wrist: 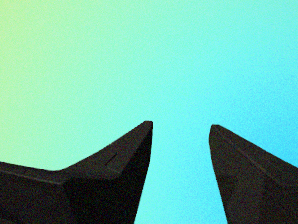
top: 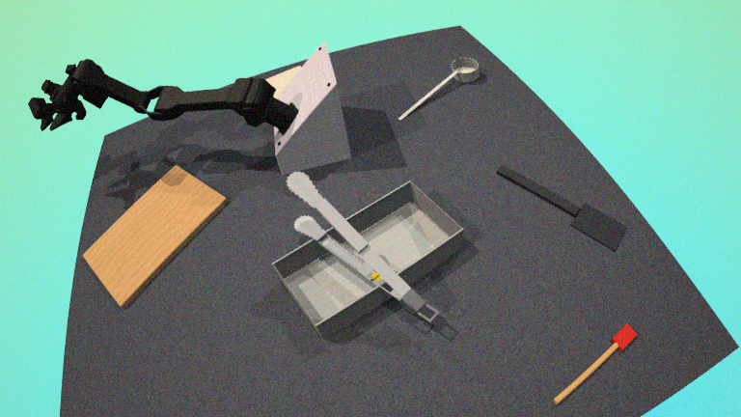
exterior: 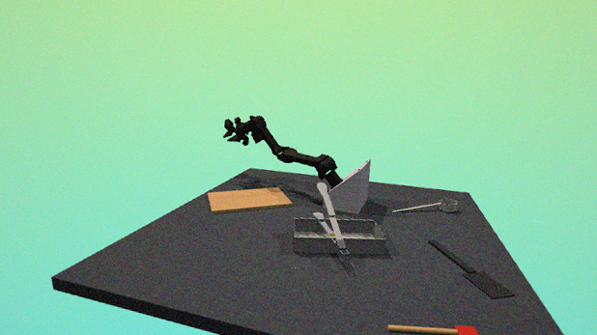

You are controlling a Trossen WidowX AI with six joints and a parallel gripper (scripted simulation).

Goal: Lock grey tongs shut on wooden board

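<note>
The grey tongs (top: 337,217) (exterior: 330,210) lie open across the roasting tin (top: 432,206) (exterior: 311,244). Their scalloped tips are apart and stick out past the tin's far side; one arm rises above the other. The hinge end with its loop overhangs the near side, and a small yellow part shows between the arms. The wooden board (top: 155,233) (exterior: 249,201) lies flat left of the tin, with nothing on it. My gripper (top: 47,127) (exterior: 227,137) (wrist: 181,129) is partly open and empty, raised in the air at the far left, away from the tongs and beyond the board.
The arm's wedge-shaped mount (top: 315,134) (exterior: 352,195) stands behind the tin. A long-handled cup (top: 466,71) (exterior: 448,205) lies at the back right, a black spatula (top: 598,227) (exterior: 489,285) at the right, and a red-headed brush (top: 624,337) (exterior: 466,333) at the front right.
</note>
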